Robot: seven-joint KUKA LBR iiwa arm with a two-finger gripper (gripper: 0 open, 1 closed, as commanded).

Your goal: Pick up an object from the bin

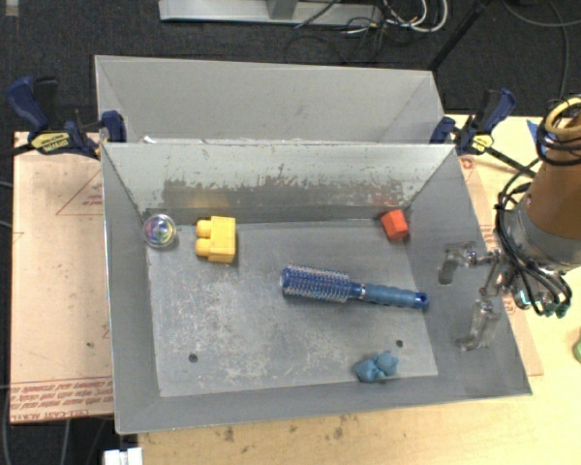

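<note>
1. Background: a dark floor (48,27) lies behind and to the left of the scene; on a pale surface stands the grey metal bin (271,177), with sloped walls and a flat, scuffed bottom.
2. Arm: the arm (562,197) enters from the right edge of the view, with a tan-orange cover; dark cables (537,294) hang below the cover.
3. End effector: the gripper (468,296) is above the bin's right sloped wall, clear of the flat bottom; its two metal fingers (453,263) stand well apart, released; nothing lies between them.
4. Nearest item: a blue hairbrush (353,289) lies flat near the middle of the bottom; bristle head to the left, handle to the right; the handle tip is the part of any item closest to the gripper, but apart from it.
5. Other items near the gripper: a small orange block (395,224) sits at the back wall, right of centre; a small blue lump (376,367) lies near the front edge, below the hairbrush handle.
6. Items far from the gripper: a yellow block (216,238) rests at the back left; a clear ball (160,231) sits just beside it, in the back left corner.
7. Task item status: no item is grasped; all five items rest on the bin bottom, separate from one another.
</note>
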